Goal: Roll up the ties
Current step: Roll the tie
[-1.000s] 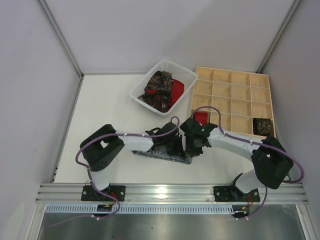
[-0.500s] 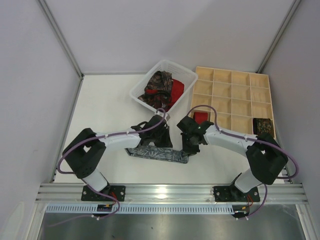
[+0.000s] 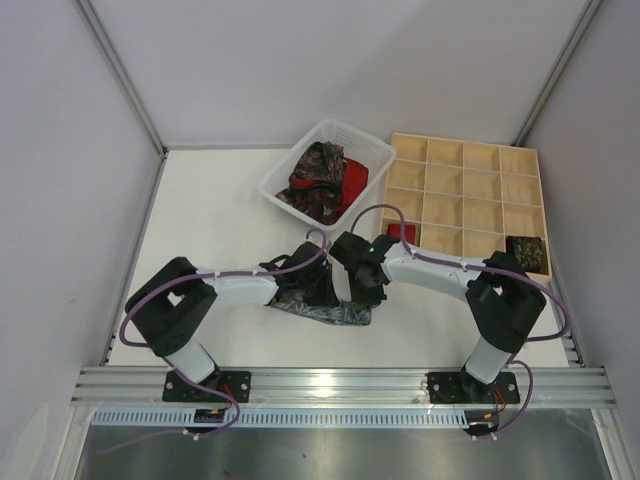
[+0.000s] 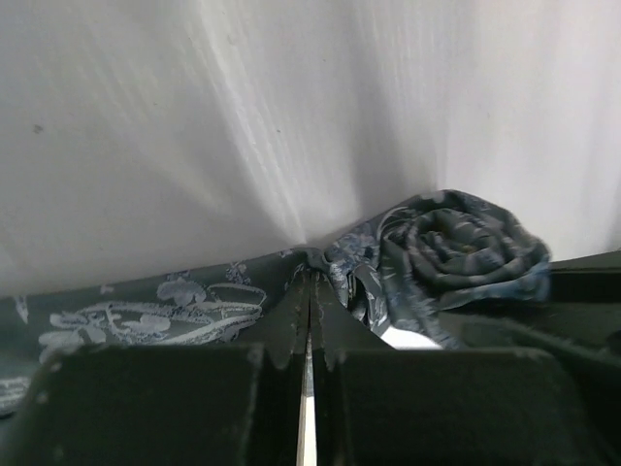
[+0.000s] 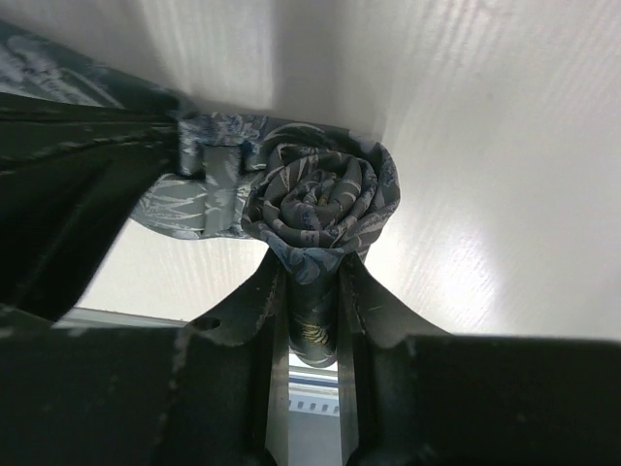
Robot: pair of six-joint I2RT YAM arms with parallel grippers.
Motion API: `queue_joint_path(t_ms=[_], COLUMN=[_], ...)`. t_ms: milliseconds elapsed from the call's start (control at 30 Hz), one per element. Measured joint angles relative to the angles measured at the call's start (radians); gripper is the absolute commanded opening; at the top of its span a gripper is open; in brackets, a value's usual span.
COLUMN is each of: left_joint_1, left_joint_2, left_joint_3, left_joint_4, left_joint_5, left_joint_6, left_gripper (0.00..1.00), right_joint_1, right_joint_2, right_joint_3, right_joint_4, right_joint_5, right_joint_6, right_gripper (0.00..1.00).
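grey tie [image 5: 320,199]: looks soft, slippery; best gripped across the roll | my right gripper [image 5: 312,270] clamps that roll | left gripper [image 4: 309,286] closed, tips at tail

Top view high, from behind; both wrist views low, close on one rolled grey tie [image 4: 456,243]

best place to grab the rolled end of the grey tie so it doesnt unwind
Probably the coil itself, squeezed across its curved wall, coming end-on at the spiral face as the right tool does. Pressing the layers together should keep them wound; the flat tail leaves sideways, so an end-on approach stays clear of it.
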Motion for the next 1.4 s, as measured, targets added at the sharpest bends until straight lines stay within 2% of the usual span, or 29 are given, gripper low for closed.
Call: queue_joint_path(t_ms=[367, 600, 733, 933, 1233, 1400], left_joint_1=[-0.011, -0.006, 0.016, 0.046, 0.047, 0.047], left_joint_2=[-0.016, -0.113, -0.159, -0.161, -0.154, -0.234], left_joint_3=[-0.05, -0.072, -0.072, -0.073, -0.137, -0.198], left_joint_4=[0.071, -0.057, -0.12, -0.119, -0.028, -0.035], left_joint_5=[-0.002, -0.074, -0.1, -0.121, -0.115, -0.118], left_joint_6=[-0.058, -0.04, -0.011, 0.006, -0.006, -0.017], left_gripper=[0.01, 0.05, 0.05, 0.04, 0.04, 0.06], right_joint_1=[0.04, 0.06, 0.061, 0.053, 0.037, 0.022], right_joint_2=[0.099, 0.112, 0.089, 0.039, 0.029, 0.014], right_joint_3=[0.098, 0.116, 0.084, 0.021, 0.01, -0.005], right_joint_4=[-0.036, -0.042, -0.024, 0.006, -0.001, -0.009], right_joint_5=[-0.002, 0.019, 0.034, 0.045, 0.046, 0.053], right_joint_6=[0.012, 0.011, 0.012, 0.016, 0.018, 0.011], right_gripper=[0.0, 0.0, 0.0, 0.0, 0.0, 0.0])
